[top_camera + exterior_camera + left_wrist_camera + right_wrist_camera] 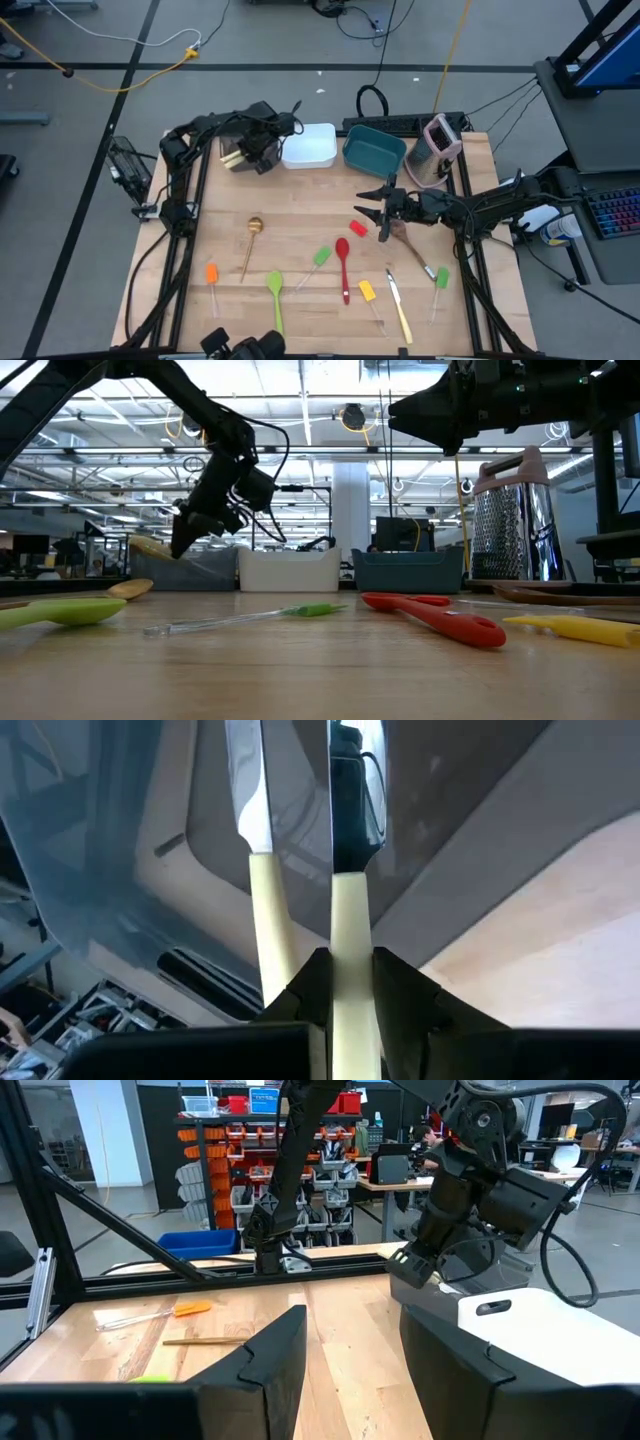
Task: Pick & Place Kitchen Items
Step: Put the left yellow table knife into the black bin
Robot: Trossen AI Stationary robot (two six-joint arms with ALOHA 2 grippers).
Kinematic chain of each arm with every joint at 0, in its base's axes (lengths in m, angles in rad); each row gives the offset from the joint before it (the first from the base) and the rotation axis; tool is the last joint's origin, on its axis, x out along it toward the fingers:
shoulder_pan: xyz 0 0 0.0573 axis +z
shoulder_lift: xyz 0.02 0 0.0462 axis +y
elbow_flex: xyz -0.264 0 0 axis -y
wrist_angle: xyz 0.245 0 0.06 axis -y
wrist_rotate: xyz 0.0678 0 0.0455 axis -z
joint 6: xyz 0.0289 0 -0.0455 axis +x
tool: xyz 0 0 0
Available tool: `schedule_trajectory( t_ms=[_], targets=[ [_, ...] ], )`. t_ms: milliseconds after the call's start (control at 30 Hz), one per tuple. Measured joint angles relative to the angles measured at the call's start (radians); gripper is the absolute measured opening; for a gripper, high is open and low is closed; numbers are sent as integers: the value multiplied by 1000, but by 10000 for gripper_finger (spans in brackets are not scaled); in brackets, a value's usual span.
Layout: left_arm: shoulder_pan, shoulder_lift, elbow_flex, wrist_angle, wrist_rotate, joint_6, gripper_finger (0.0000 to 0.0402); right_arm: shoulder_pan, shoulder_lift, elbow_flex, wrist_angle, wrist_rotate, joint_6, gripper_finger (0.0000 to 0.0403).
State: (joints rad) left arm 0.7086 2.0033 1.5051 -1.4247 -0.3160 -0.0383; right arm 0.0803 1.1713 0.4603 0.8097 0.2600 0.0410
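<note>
Left gripper (350, 995) of mine was clamped narrowly on the cream handle of a knife (345, 920), over the brown tub (232, 152) at the far left of the table (300, 230). Seen from my left wrist, the knife's long axis ran straight out from between my fingers (310, 985), blade leading, tip down into the tub. A second cream-handled knife (262, 900) lay just beside it, nearly parallel, its blade pointing the same way. Both blade tips were cut off at the edge of that picture, so I could not tell whether they touched the tub's floor. From above, my own arm hid the tub's inside and both knives' blades.

My right gripper (372, 214) hung with its fingers well apart and nothing between them, over the middle of the table, near the red-headed spatula (358, 230).

On the near half of the table lay the gold spoon (251, 240), lengthwise toward the near edge; the red spoon (343, 266), likewise, bowl at the far end; the green spoon (275, 297); and a third knife (398, 306), handle toward the near edge. The orange-headed spatula (212, 279) had a clear handle that was hard to make out against the wood.
</note>
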Motion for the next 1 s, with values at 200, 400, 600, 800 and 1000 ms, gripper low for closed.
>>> schedule_trajectory(
  t_ms=[200, 400, 600, 800, 1000],
  targets=[
    [5, 0, 0, 28, 0, 13, 47, 0, 0, 0, 0, 0, 0, 157],
    [11, 0, 0, 48, -6, 18, 63, 0, 0, 0, 0, 0, 0, 157],
    [11, 0, 0, 69, -51, 67, 65, 0, 0, 0, 0, 0, 0, 157],
    [10, 0, 0, 68, -83, 91, 66, 0, 0, 0, 0, 0, 0, 157],
    [10, 0, 0, 67, -144, 110, 67, 0, 0, 0, 0, 0, 0, 157]
  ],
)
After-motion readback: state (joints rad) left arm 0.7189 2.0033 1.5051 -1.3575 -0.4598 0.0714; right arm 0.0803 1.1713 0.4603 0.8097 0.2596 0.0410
